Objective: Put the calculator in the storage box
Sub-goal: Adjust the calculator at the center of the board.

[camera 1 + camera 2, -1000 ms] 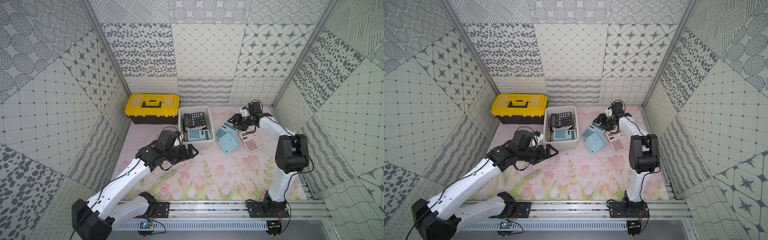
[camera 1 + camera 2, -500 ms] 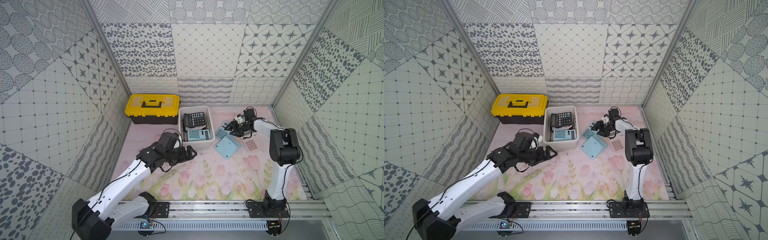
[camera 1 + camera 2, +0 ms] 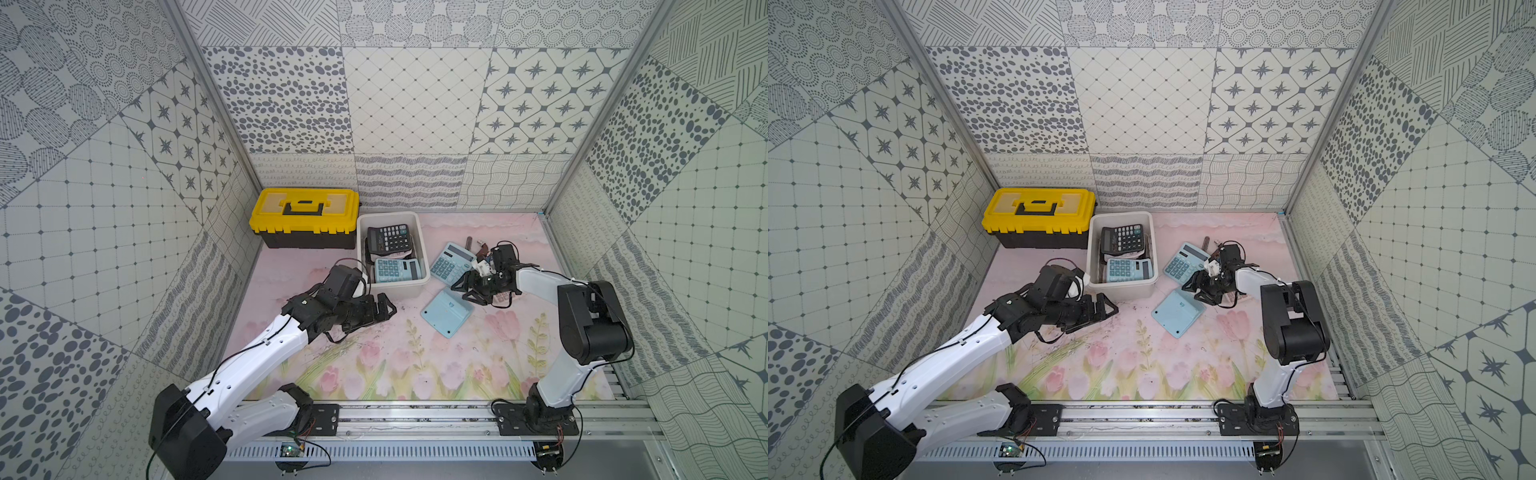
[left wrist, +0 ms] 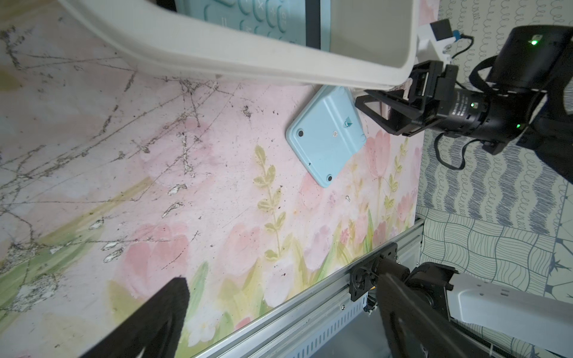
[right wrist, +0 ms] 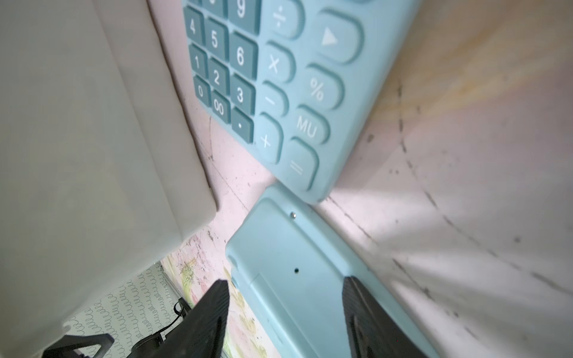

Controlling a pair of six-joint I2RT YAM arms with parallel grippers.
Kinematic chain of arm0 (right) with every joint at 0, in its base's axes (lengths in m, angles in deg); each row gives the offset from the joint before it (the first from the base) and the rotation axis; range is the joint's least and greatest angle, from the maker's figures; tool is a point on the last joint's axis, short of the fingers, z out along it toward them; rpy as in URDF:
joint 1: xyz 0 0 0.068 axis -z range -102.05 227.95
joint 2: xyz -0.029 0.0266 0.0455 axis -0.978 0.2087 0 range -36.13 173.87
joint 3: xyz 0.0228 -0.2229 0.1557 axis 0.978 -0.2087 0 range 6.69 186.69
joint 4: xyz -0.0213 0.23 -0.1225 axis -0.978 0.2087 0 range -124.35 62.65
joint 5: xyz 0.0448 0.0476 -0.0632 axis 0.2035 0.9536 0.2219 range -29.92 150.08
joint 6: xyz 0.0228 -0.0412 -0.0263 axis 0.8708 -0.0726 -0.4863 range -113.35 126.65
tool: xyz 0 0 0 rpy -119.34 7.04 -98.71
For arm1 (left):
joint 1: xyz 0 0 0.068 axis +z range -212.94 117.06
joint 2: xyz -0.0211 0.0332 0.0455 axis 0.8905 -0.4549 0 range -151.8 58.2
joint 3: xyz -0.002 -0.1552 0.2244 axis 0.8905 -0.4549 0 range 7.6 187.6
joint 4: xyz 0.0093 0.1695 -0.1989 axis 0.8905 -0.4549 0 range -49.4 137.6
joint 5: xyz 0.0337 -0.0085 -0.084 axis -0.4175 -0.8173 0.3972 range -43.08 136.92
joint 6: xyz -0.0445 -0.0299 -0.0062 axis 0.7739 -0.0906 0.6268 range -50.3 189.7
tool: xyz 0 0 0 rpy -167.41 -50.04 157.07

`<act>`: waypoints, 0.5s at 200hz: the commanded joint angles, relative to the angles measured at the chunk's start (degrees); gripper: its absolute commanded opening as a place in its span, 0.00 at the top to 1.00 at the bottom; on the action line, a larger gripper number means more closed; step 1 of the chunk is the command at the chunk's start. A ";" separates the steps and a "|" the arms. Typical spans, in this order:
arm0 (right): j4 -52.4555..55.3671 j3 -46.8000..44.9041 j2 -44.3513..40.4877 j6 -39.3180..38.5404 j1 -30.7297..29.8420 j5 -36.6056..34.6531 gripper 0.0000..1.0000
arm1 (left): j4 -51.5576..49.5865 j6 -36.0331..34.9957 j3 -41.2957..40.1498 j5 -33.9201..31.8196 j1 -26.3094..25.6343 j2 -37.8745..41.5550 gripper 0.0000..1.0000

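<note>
The off-white storage box (image 3: 422, 249) (image 3: 1154, 249) holds a black calculator (image 3: 388, 237) and a light blue one (image 3: 397, 269). To its right, a blue calculator (image 3: 452, 262) (image 5: 279, 77) lies face up on the mat. A light blue calculator (image 3: 448, 312) (image 3: 1177, 312) (image 4: 325, 136) (image 5: 294, 279) lies face down. My right gripper (image 3: 467, 289) (image 3: 1200, 286) (image 5: 286, 288) is open low over the face-down one's far corner, with one finger past its edge. My left gripper (image 3: 384, 309) (image 3: 1106, 309) (image 4: 285, 316) is open and empty in front of the box.
A yellow-lidded black toolbox (image 3: 305, 220) (image 3: 1038, 216) stands left of the box against the back wall. A pink calculator (image 3: 505, 296) is mostly hidden under my right wrist. Small dark items (image 3: 478, 245) lie behind the blue calculator. Patterned walls close in three sides.
My right gripper has come forward from the back of the mat and down to the face-down calculator, which slid a little toward the front. The left arm has hardly moved.
</note>
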 commanded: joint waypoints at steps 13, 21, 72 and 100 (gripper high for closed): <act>-1.85 -4.41 -8.31 0.44 1.42 -1.78 0.35 | 4.83 -0.59 -0.61 -1.26 -2.19 -2.80 0.00; -1.85 -5.82 -10.13 0.87 1.70 -2.59 0.34 | 5.40 -0.96 -0.48 -1.67 -2.72 -3.62 0.00; -3.56 -15.25 -21.44 5.86 2.00 -4.00 0.28 | 10.32 -4.11 0.80 -6.41 -8.97 -9.49 0.00; -8.63 -20.89 -24.33 10.29 2.01 -2.80 0.27 | 13.33 -7.29 2.28 -10.78 -12.74 -14.61 0.00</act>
